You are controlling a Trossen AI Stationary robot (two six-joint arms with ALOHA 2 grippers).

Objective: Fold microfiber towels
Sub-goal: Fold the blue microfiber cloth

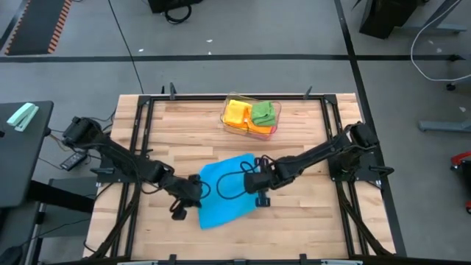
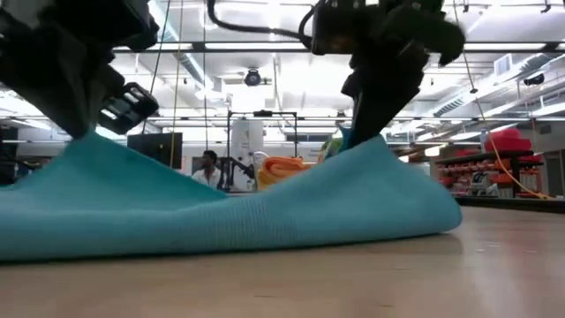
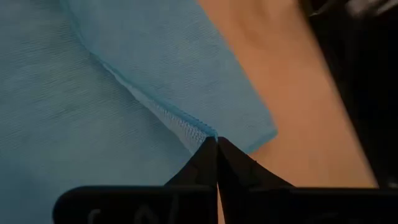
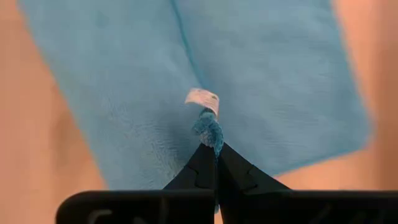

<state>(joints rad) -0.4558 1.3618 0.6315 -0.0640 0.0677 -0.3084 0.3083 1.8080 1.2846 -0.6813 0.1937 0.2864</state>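
A blue microfiber towel [image 1: 224, 193] lies on the wooden table, near its middle. My left gripper [image 1: 196, 189] is shut on the towel's left side. My right gripper [image 1: 255, 179] is shut on its far right part. In the low view the towel [image 2: 221, 208] rises to a peak under each gripper, the left [image 2: 86, 132] and the right [image 2: 371, 132], and sags between them, its lower part on the table. Folded yellow, orange, green and pink towels [image 1: 254, 114] lie in a clear tray. My left gripper pinches a hemmed edge of the towel at a corner [image 3: 205, 132] between its two fingertips, coming from above. That part is raised into a peak [image 2: 88, 146]; the cloth below lies on the table. My right gripper pinches a bunched corner of the towel [image 4: 209, 127] beside a small white label [image 4: 203, 99], between its two fingertips, from above. The corner is lifted into a peak [image 2: 375, 146], and the cloth slopes down from it to the table.
The clear tray [image 1: 229, 126] with the folded towels stands at the table's far middle. A black frame [image 1: 144, 110] runs round the table's edges. Bare wood lies at the near side [image 1: 294, 228]. A person [image 2: 210, 168] shows in the room beyond.
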